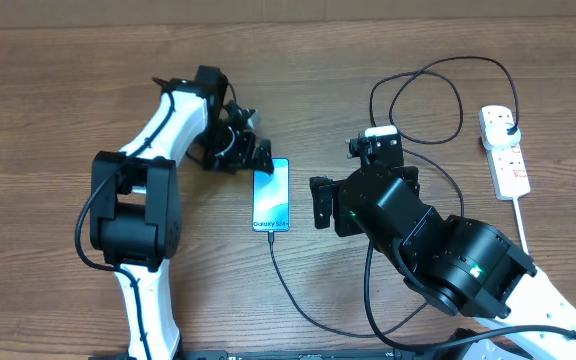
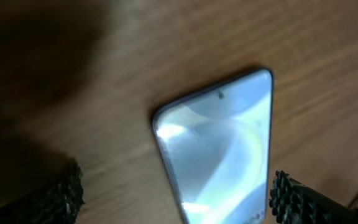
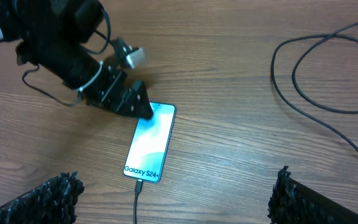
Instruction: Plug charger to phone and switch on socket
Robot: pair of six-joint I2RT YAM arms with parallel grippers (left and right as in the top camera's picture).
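Note:
The phone [image 1: 271, 196] lies flat on the wooden table, its light-blue screen lit. The charger's black cable [image 1: 298, 300] runs from the white socket strip, and its connector tip [image 1: 270, 236] sits in the phone's near end. This shows in the right wrist view too, at the connector [image 3: 140, 185] and the phone [image 3: 149, 142]. The cable's black plug [image 1: 504, 123] sits in the white socket strip [image 1: 508, 165] at far right. My left gripper [image 1: 252, 153] is open, one finger over the phone's far left corner. My right gripper [image 1: 340, 182] hangs open and empty [image 3: 176, 199] right of the phone.
The black cable makes large loops [image 1: 428, 95] behind my right arm, also visible in the right wrist view [image 3: 328, 74]. The strip's thick white cord [image 1: 521, 225] runs toward the near right. The table's far edge [image 1: 288, 17] meets a pale wall.

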